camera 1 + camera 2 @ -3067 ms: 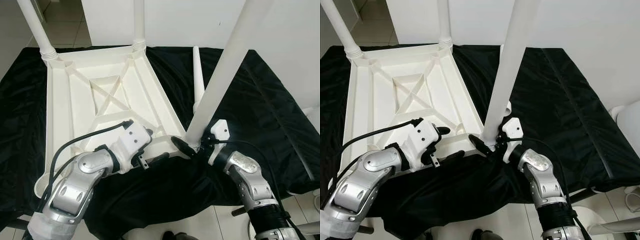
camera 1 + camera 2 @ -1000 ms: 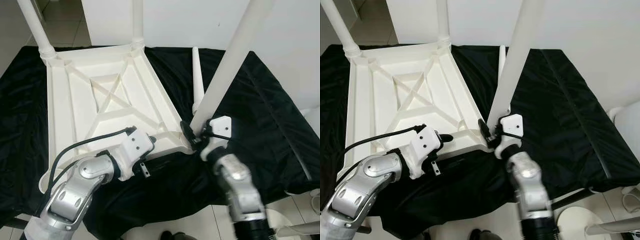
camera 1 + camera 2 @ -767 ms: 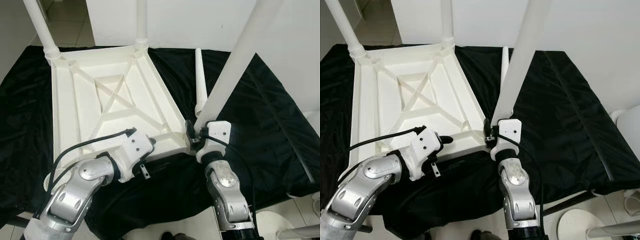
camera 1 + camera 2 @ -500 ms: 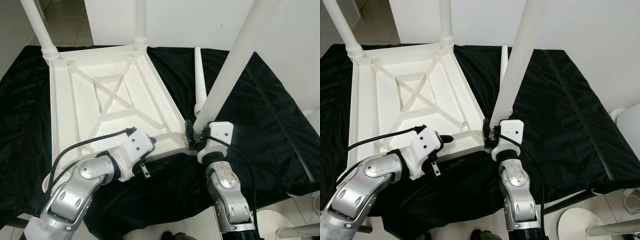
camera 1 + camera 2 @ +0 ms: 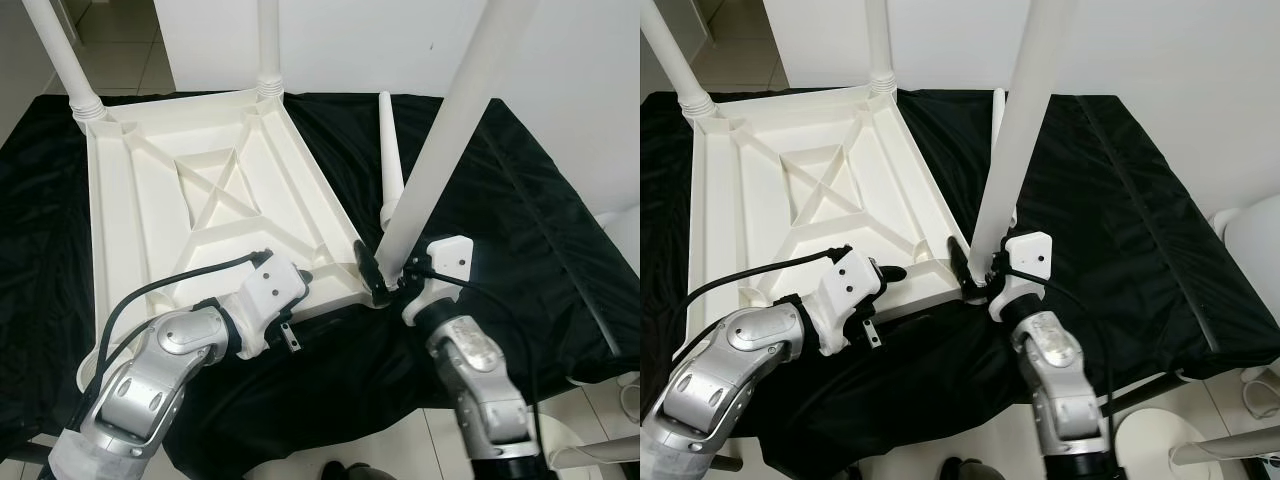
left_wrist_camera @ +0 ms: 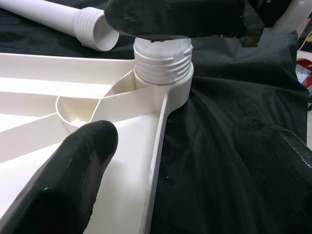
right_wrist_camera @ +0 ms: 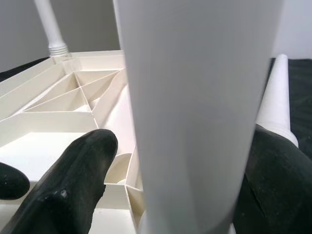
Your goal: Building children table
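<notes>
A white plastic table top [image 5: 130, 230] lies upside down on a black cloth [image 5: 520, 220]. Two white legs [image 5: 268, 40] stand screwed into its far corners. My right gripper [image 5: 388, 272] is open around the base of a third leg [image 5: 450, 110], which stands slightly tilted at the near right corner. Its threaded end [image 6: 163, 68] sits in the corner socket. A fourth leg [image 5: 388, 150] lies loose on the cloth just beyond that corner. My left gripper [image 5: 305, 300] is open and straddles the table's near rim, one finger [image 6: 73, 185] inside and the other on the cloth.
The cloth-covered surface ends close in front of me, with tiled floor [image 5: 990, 450] below. A white rounded object [image 5: 1250, 230] stands at the far right, off the cloth. A white wall runs behind the table.
My right wrist has turned about the leg's base and the forearm has swung in toward the middle. The leg stays at the corner socket. The left gripper holds its place; the camera shifted slightly.
</notes>
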### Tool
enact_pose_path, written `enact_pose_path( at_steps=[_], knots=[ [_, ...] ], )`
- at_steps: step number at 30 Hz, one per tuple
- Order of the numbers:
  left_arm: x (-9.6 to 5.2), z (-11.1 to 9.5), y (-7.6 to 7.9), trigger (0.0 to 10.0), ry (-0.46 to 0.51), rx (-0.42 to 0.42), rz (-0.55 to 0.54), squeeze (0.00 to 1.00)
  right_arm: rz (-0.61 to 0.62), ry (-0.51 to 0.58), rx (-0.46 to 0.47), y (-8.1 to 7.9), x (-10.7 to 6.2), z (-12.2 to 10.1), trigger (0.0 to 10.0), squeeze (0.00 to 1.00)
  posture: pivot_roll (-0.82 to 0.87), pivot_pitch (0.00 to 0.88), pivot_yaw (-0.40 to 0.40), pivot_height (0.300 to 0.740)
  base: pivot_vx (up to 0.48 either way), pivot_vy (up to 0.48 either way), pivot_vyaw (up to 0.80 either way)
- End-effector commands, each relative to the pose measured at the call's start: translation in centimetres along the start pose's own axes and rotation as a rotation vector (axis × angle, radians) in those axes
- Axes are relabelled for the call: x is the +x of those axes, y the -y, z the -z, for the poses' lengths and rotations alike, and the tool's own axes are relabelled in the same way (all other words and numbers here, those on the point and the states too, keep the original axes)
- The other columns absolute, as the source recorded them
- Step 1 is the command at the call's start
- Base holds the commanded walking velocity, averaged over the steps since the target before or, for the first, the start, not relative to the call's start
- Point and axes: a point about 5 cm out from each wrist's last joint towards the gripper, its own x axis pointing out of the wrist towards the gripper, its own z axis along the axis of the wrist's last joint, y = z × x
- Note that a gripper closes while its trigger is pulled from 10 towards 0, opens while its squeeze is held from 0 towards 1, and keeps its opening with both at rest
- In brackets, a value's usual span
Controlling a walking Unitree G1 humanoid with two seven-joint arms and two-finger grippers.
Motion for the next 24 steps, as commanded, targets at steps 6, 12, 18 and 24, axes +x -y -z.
enact_pose_path(
  at_steps=[6, 12, 18, 24],
  knots=[
    [0.0, -0.1, 0.1, 10.0, 0.003, -0.031, 0.030, 0.00, -0.270, -0.066, -0.059, 1.7, 0.0, 0.6, 10.0, 0.00, 0.10, 0.132, -0.023, 0.740, 0.000, 0.000, 0.00],
    [0.0, -0.3, 0.2, 10.0, 0.006, -0.022, 0.036, 0.00, -0.353, -0.119, -0.105, 2.8, 1.0, 1.7, 6.5, 0.00, 0.11, 0.130, -0.013, 0.740, 0.000, 0.000, 0.00],
    [-0.2, -0.3, -0.1, 10.0, -0.001, -0.019, 0.025, 0.00, -0.394, -0.134, -0.079, 2.7, 1.4, 2.4, 0.0, 0.00, 0.12, 0.130, -0.012, 0.740, 0.000, 0.000, 0.00],
    [-0.3, -0.3, -0.2, 10.0, -0.003, -0.019, 0.016, 0.00, -0.419, -0.129, -0.052, 2.7, 1.2, 2.6, 0.0, 0.00, 0.12, 0.132, -0.020, 0.740, 0.000, 0.000, 0.00]
  ],
)
